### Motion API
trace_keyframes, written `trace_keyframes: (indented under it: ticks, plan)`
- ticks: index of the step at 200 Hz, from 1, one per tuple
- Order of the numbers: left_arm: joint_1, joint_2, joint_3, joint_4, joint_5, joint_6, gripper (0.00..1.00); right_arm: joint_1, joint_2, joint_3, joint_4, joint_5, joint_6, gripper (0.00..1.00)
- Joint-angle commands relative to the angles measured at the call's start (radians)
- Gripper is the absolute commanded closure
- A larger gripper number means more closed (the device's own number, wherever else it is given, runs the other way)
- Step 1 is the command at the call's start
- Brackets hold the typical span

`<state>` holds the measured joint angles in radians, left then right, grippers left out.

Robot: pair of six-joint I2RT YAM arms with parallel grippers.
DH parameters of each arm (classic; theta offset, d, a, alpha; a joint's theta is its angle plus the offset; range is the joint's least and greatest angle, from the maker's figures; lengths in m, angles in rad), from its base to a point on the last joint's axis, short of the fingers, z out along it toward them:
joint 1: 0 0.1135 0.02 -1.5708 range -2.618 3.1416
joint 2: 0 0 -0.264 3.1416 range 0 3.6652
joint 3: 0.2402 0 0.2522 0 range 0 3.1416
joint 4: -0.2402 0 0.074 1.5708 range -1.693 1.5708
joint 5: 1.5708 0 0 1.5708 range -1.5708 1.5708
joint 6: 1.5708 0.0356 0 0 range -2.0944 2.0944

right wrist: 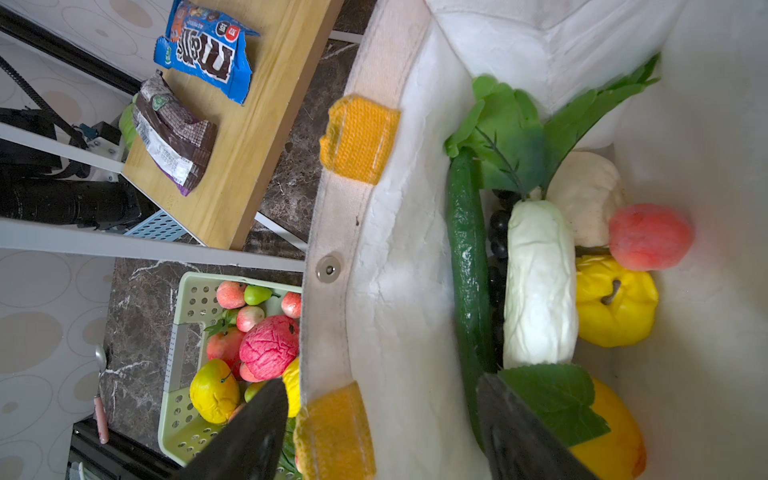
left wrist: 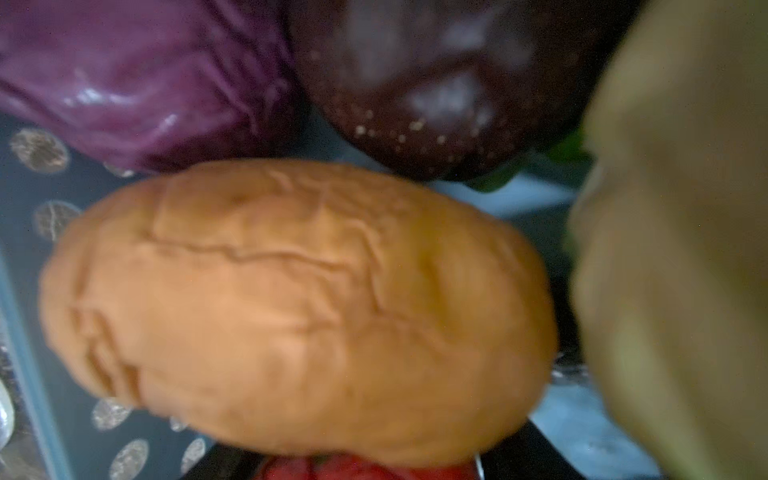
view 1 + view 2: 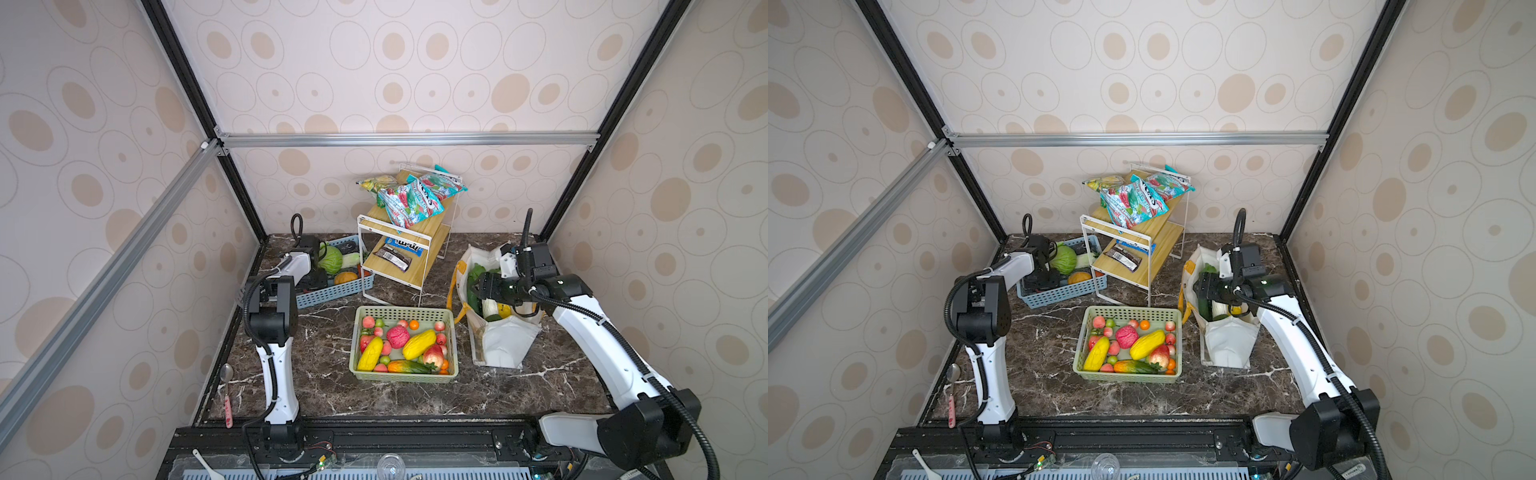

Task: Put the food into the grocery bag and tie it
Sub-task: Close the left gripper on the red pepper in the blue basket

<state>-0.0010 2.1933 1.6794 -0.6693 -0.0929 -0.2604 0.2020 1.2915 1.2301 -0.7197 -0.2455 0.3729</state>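
Right gripper (image 1: 382, 382) spread wide, empty, astride bag (image 1: 399, 249) rim at right, food (image 1: 540, 282) inside, left gripper (image 3: 312, 280) low in far-left blue basket (image 3: 332, 293), grip impossible to tell

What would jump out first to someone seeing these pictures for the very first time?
The green basket at mid-table, heaped with bright toy fruit, stands out first. To its right the white grocery bag gapes, food already inside, the right hand open at its mouth. Behind, teal snack packets crowd a wooden rack.
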Motion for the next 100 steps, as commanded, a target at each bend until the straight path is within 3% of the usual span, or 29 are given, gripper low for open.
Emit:
trace_keyframes:
  ticks: [1, 38, 100]
  plan:
    - [-0.003, 0.028, -0.012, -0.045, -0.015, 0.011, 0.41, 0.005, 0.005, 0.019, -0.018, 0.015, -0.011, 0.25]
    - [-0.002, -0.038, 0.0, -0.049, -0.018, 0.007, 0.47, 0.005, 0.005, 0.017, -0.014, 0.011, -0.005, 0.25]
    - [-0.002, -0.119, 0.026, -0.065, -0.004, 0.003, 0.46, 0.005, -0.01, 0.009, -0.012, 0.011, -0.006, 0.25]
